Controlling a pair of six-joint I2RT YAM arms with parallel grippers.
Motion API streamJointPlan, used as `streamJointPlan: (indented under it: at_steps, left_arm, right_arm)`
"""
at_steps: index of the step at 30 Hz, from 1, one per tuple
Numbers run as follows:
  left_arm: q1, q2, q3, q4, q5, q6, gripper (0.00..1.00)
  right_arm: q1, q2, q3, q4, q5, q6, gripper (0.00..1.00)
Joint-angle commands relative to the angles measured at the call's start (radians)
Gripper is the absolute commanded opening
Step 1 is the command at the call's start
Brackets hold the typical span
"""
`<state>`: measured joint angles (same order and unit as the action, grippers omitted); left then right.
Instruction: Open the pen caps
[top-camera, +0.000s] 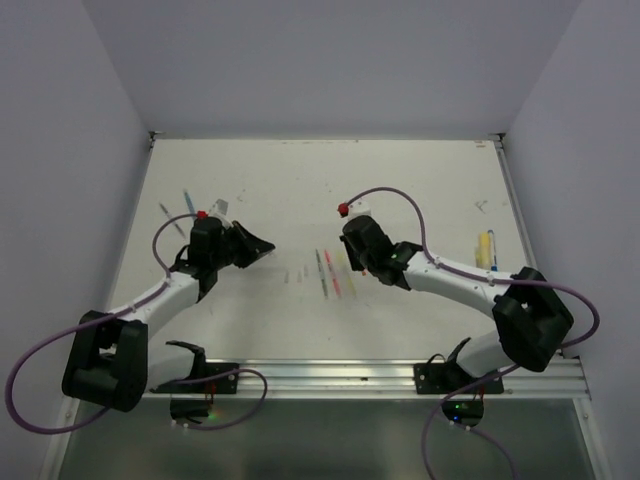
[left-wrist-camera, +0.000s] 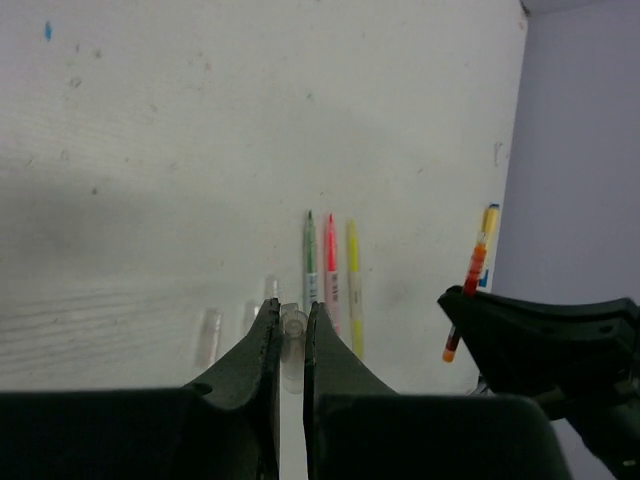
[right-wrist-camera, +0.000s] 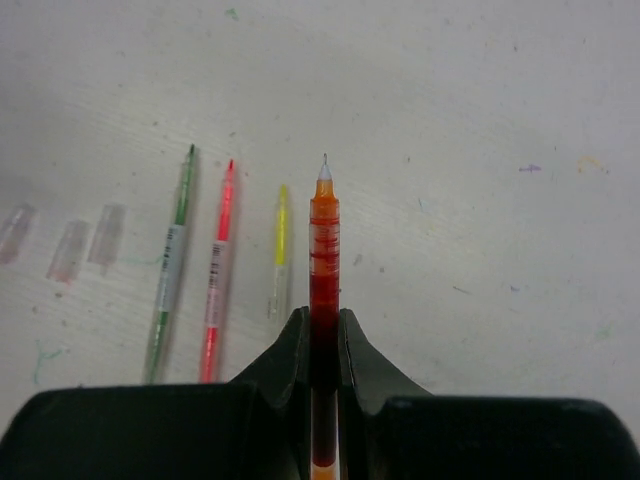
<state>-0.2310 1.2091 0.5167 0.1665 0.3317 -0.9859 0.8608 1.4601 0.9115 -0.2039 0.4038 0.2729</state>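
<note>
Left hand (left-wrist-camera: 292, 308) clenches one clear cap (left-wrist-camera: 292, 342); right hand (right-wrist-camera: 323, 318) grasps one orange pen (right-wrist-camera: 323, 240). Three uncapped pens (right-wrist-camera: 217, 270) and three loose caps (right-wrist-camera: 68, 250) lie on the table (right-wrist-camera: 480, 100).

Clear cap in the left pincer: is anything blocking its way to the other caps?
Nothing visible does. The left pincer holds the clear cap just beside the loose caps, with only bare table between; the pens lie on the other side.
</note>
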Motion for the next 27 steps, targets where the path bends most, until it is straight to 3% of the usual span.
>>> streamJointPlan:
  at_steps: [1, 12, 27]
  left_arm:
    - [0.005, -0.006, -0.073, -0.004, 0.036, 0.078, 0.00]
    - [0.004, 0.043, -0.127, 0.016, 0.076, 0.141, 0.00]
    - [-0.013, 0.145, -0.158, 0.111, 0.081, 0.128, 0.11]
  right_arm:
    - [-0.089, -0.004, -0.057, 0.070, -0.147, 0.054, 0.00]
    - [-0.148, 0.057, -0.135, 0.170, -0.224, 0.051, 0.00]
    - [-0.149, 0.118, -0.169, 0.227, -0.253, 0.078, 0.04]
